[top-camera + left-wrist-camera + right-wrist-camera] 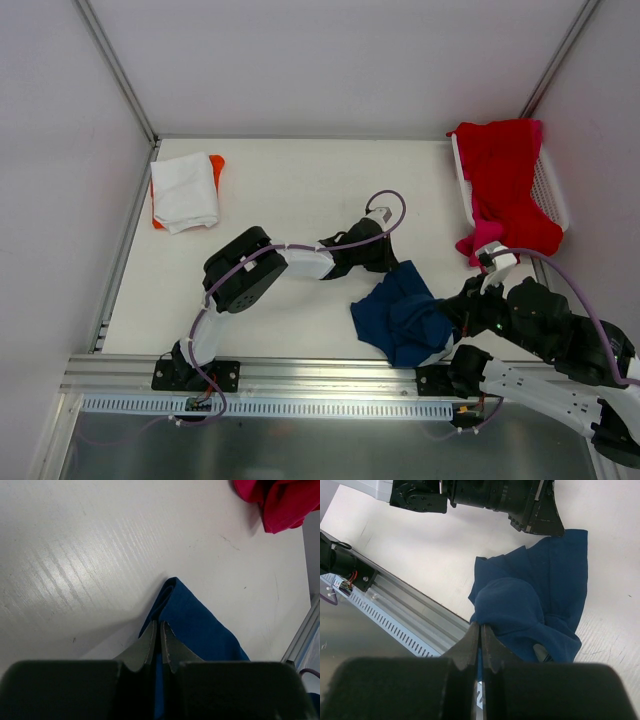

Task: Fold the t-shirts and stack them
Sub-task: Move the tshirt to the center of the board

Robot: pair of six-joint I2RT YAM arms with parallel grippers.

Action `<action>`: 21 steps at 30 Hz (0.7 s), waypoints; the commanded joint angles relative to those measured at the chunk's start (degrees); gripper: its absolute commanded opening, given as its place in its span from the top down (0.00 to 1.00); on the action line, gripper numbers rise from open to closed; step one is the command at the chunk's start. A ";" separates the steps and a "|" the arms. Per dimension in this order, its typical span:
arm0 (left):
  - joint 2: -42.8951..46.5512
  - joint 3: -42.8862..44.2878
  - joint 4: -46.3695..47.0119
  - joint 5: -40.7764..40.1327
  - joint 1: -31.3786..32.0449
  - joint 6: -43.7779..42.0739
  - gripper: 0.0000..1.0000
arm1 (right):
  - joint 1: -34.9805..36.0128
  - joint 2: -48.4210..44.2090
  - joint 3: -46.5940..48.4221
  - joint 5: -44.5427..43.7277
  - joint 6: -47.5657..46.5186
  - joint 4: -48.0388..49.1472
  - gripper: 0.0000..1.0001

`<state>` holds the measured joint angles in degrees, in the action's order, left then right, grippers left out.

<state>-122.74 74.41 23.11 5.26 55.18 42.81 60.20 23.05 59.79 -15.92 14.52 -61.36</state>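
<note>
In the top view I am seeing bright, even light coming from above, so the white table (300, 180) is showing only short soft shadows and no hard glare. In the left wrist view a wide streaked shine is lying on the table at the left, a grey shadow is falling beside the navy t-shirt (200, 625), and the left gripper (159, 625) is looking dark and blurred near the lens. In the right wrist view the right gripper (480, 627) is also appearing black and soft, while the folds of the navy t-shirt are appearing sharp.
</note>
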 commanded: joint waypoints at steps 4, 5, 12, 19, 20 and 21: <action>1.45 1.26 -2.54 -2.62 0.46 -1.14 1.00 | -0.09 0.33 0.06 -1.48 0.15 -0.07 1.00; 2.58 1.17 -3.33 -3.05 0.46 -1.84 1.00 | -0.09 0.50 -0.02 -1.65 0.07 -0.07 1.00; 18.48 -1.55 -14.03 -10.96 -0.42 -12.21 1.00 | -0.09 0.07 0.85 -5.69 0.15 -0.16 1.00; 41.41 -1.29 -29.41 -20.80 -1.56 -22.94 1.00 | -0.09 5.07 6.38 -7.90 -1.34 -0.07 1.00; 45.79 -0.59 -31.18 -22.21 -1.56 -24.16 1.00 | -0.09 6.12 6.83 -7.03 -1.86 0.36 1.00; 47.75 -0.32 -32.85 -22.74 -1.56 -24.70 1.00 | -0.09 7.96 7.27 -6.58 -2.22 0.63 1.00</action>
<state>-82.94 72.18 -1.13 -11.03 54.26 24.75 60.20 26.85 64.12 -22.04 14.00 -62.19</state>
